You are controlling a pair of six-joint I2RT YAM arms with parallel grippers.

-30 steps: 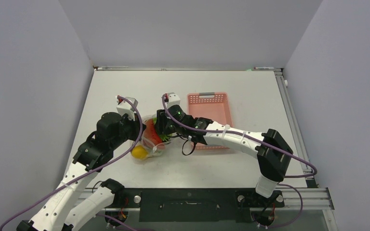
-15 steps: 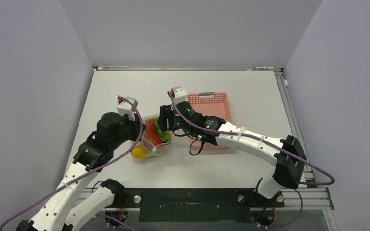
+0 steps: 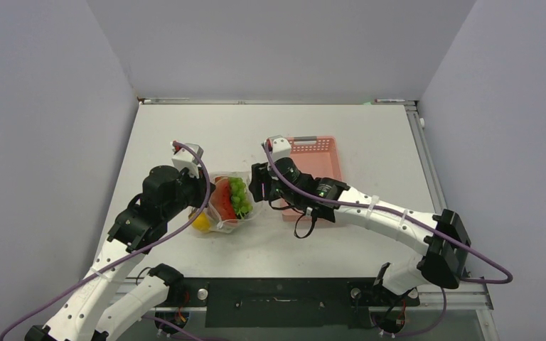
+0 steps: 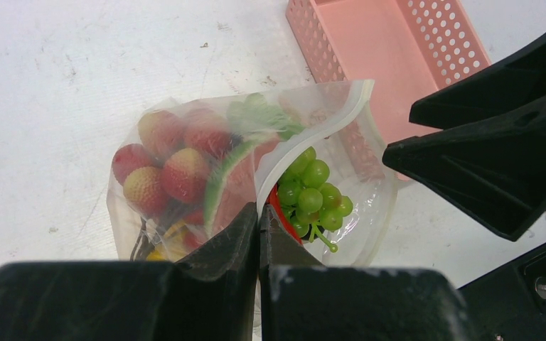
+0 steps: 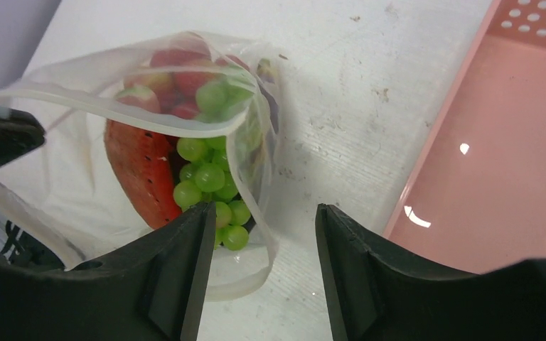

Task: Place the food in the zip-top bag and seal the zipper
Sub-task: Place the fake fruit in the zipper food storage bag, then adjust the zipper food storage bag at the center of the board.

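The clear zip-top bag [image 3: 231, 206] lies left of centre with its mouth open toward the right. Inside it are green grapes [image 4: 313, 190], a watermelon slice [image 5: 141, 165], red bumpy fruits [image 4: 178, 162] and a yellow fruit [image 3: 200, 222]. My left gripper [image 4: 259, 213] is shut on the bag's mouth edge, on the whitish zipper [image 4: 327, 126], and holds it up. My right gripper [image 5: 261, 220] is open and empty just right of the bag's mouth. The bag's rim [image 5: 256, 163] shows between its fingers.
The pink lattice basket [image 3: 320, 158] stands right of the bag, beside my right gripper, and shows nothing inside in the wrist views [image 5: 512, 142]. White table [image 3: 185, 131] lies behind and left of the bag.
My right gripper has drawn back to the right, out of the bag's mouth. The green grapes now lie inside the bag. The left gripper has kept its hold.
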